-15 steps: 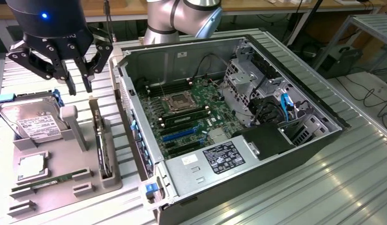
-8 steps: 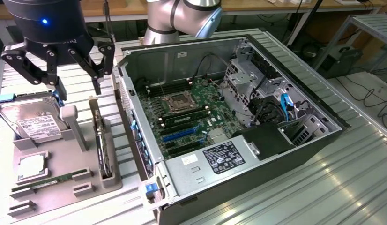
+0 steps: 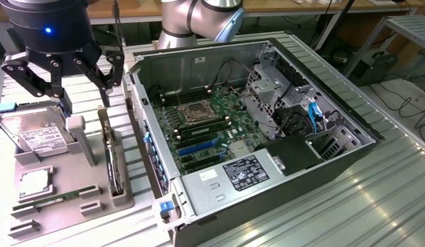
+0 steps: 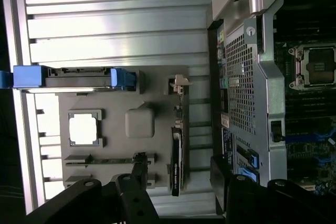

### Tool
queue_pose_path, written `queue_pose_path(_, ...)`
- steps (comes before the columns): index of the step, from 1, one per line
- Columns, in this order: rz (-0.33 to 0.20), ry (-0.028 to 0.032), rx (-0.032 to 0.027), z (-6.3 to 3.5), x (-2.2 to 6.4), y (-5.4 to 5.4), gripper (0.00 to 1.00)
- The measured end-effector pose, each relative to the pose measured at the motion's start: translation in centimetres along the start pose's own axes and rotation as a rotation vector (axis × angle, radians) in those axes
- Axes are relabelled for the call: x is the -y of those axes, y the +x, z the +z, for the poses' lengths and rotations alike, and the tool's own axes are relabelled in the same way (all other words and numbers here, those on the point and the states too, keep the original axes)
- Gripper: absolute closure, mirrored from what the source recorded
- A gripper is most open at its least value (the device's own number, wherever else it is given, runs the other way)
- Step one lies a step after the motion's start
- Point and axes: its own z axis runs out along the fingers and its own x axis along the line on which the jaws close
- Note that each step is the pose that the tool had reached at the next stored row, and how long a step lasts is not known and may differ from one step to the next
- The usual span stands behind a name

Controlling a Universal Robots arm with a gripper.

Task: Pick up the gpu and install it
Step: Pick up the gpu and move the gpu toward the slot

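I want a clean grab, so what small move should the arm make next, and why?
Probably lower straight down. The open gripper hangs above the grey holder, and in the wrist view the gpu, standing on edge in its slot, lies between the fingers, so they seem lined up.

The gpu is a thin, dark card seen edge-on. It stands on its long edge in a slot of the grey holder, beneath the gripper and in line with the gap between its spread fingers, touching neither.
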Motion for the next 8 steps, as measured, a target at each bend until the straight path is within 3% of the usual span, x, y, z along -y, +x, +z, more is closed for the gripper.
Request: queue_pose_path(8,0.0,-0.0001,0.0,1.19,0.09,0.1,0.4)
